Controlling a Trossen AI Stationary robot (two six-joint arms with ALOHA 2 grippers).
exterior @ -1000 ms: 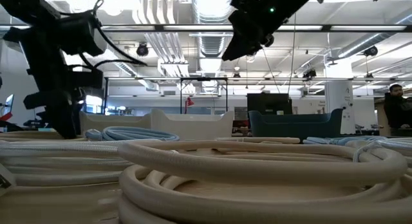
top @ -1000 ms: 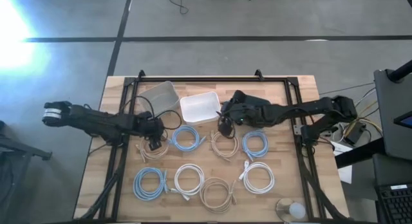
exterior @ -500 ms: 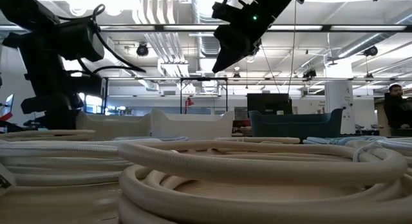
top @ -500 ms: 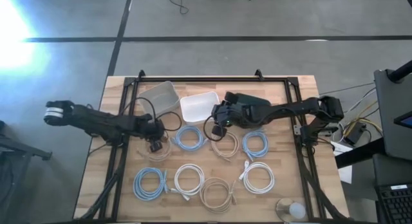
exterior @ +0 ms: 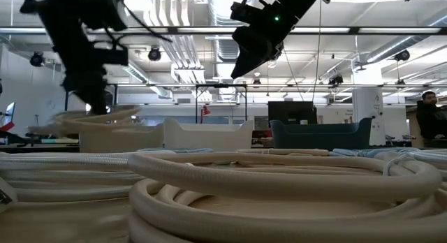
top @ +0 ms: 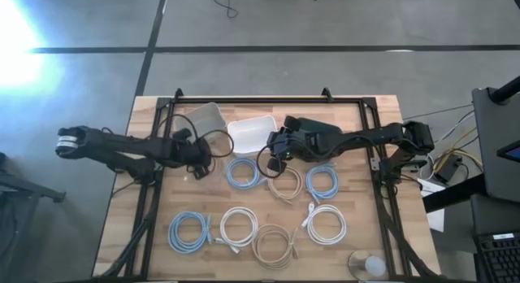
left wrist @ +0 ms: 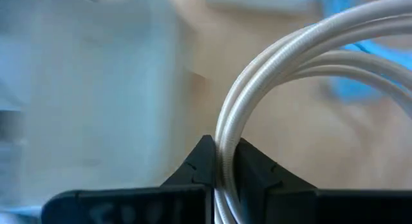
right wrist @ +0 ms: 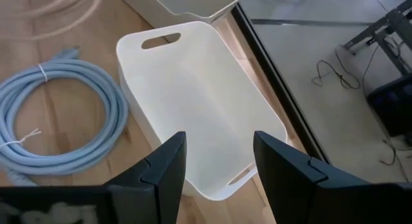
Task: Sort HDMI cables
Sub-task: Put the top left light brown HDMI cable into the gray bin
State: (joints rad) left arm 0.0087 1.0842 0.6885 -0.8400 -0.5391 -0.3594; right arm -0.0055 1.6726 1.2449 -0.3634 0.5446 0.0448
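My left gripper (top: 197,167) hangs over the table's far left, beside the grey bin (top: 201,120), shut on a beige HDMI cable coil (exterior: 91,118) that is lifted off the wood. My right gripper (right wrist: 219,165) hovers open above the white bin (right wrist: 193,114), holding nothing. The other coils lie flat on the table. There are three light blue ones (top: 241,173) (top: 322,183) (top: 188,231), two white ones (top: 239,227) (top: 326,224) and two beige ones (top: 283,183) (top: 274,245). My left gripper pinches several strands of the beige coil's rim (left wrist: 225,161) between its two fingertips. The fingers slant down from the table's left. The rest of the loop (left wrist: 290,53) reaches out past the fingers. In the low view the coil hangs below the gripper, clear of the table.
The grey bin and the white bin stand side by side at the table's far edge. A black frame rail (top: 268,100) runs around the work area. A clear round object (top: 367,265) sits at the near right corner. A person (exterior: 429,114) stands far off in the room.
My left gripper has taken hold of the beige coil that lay at the far left. It has risen and gone toward the far edge and the grey bin, lifting the coil clear of the table. My right gripper has shifted a little toward the table's left, over the white bin.
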